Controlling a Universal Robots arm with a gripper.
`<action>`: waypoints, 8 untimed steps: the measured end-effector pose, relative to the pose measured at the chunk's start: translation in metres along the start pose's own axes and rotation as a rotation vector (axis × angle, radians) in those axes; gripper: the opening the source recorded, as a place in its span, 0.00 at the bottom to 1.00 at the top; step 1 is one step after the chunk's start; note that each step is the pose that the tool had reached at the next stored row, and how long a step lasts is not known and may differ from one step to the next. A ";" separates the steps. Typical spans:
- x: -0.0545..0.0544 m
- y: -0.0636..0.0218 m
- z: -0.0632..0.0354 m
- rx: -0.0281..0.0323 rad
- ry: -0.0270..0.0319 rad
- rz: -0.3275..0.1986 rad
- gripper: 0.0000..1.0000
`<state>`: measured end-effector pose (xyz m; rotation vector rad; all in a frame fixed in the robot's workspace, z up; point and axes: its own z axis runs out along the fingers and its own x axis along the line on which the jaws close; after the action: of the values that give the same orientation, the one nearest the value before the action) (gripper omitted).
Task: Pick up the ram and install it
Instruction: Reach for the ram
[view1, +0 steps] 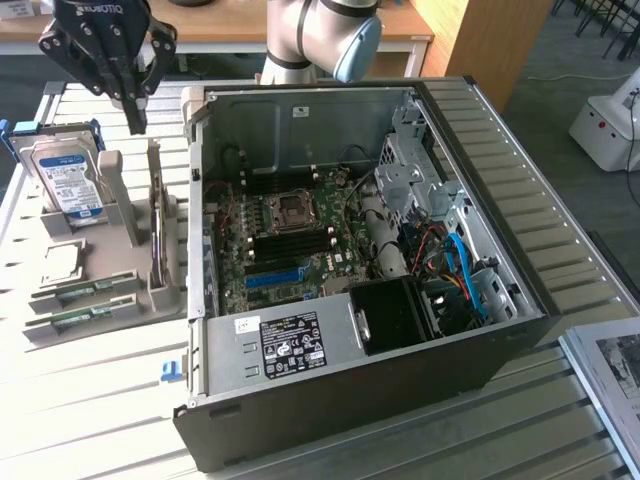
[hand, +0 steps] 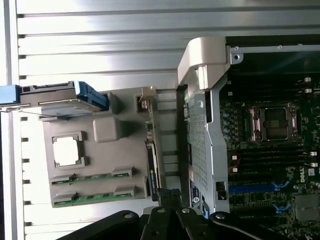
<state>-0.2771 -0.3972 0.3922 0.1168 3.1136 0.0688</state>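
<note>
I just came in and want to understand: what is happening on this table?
A robot arm's gripper hangs above the grey holder, which stands beside the open computer case. One ram stick and a second ram stick stand on edge in the holder, not yet picked up. A hard drive stands in the same holder.

Green ram sticks (view1: 84, 293), grey tray (hand: 107, 160), blue-labelled silver hard drive (view1: 68, 180), black case (view1: 330, 400), black pincer (view1: 137, 120).
</note>
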 end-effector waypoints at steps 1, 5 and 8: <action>0.003 -0.0001 0.0000 0.0000 0.0001 0.000 0.10; 0.013 -0.0008 0.0000 0.0000 0.0000 0.000 0.10; 0.020 -0.0012 0.0000 0.0000 0.0000 0.000 0.10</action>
<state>-0.2975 -0.3969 0.3916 0.1166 3.1136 0.0688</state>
